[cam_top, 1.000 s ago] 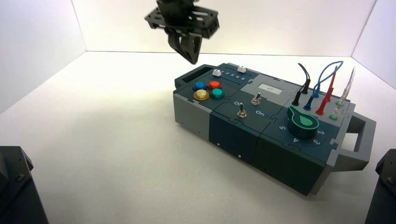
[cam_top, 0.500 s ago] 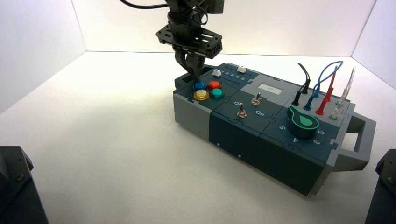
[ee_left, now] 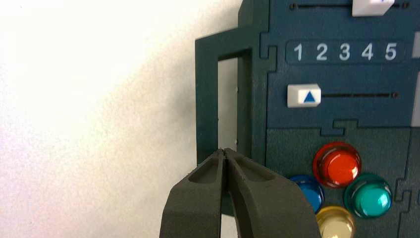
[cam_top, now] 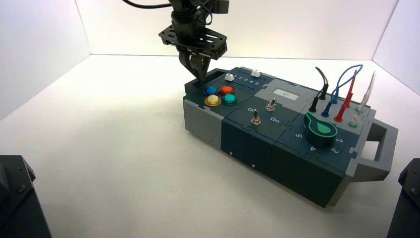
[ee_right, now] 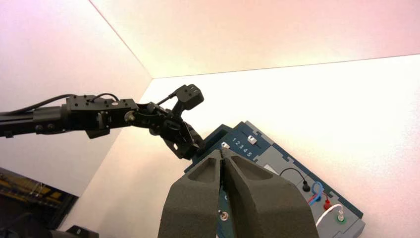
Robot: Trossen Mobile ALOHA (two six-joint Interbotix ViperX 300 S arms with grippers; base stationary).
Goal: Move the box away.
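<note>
The box (cam_top: 257, 141), long, grey and dark teal, lies slanted on the white table. My left gripper (cam_top: 199, 75) is shut with nothing in it. Its tips hang at the box's far-left end, over the opening of the dark-teal end handle (ee_left: 205, 99). In the left wrist view the left gripper (ee_left: 225, 151) points into that opening, beside the blue button (ee_left: 308, 191) and red button (ee_left: 337, 163). A white slider (ee_left: 303, 95) sits under the 1. My right gripper (ee_right: 222, 151) is shut and held high, well away from the box (ee_right: 277, 161).
The grey end handle (cam_top: 384, 148) sticks out at the box's near-right end, with coloured cables (cam_top: 344, 96) plugged in behind a green dial (cam_top: 321, 130). White walls close the table at the back and sides. Dark arm bases (cam_top: 15, 198) fill the lower corners.
My left gripper came down a little to the box's far-left end, then shifted from over the blue button to the end handle's opening. The box has barely moved.
</note>
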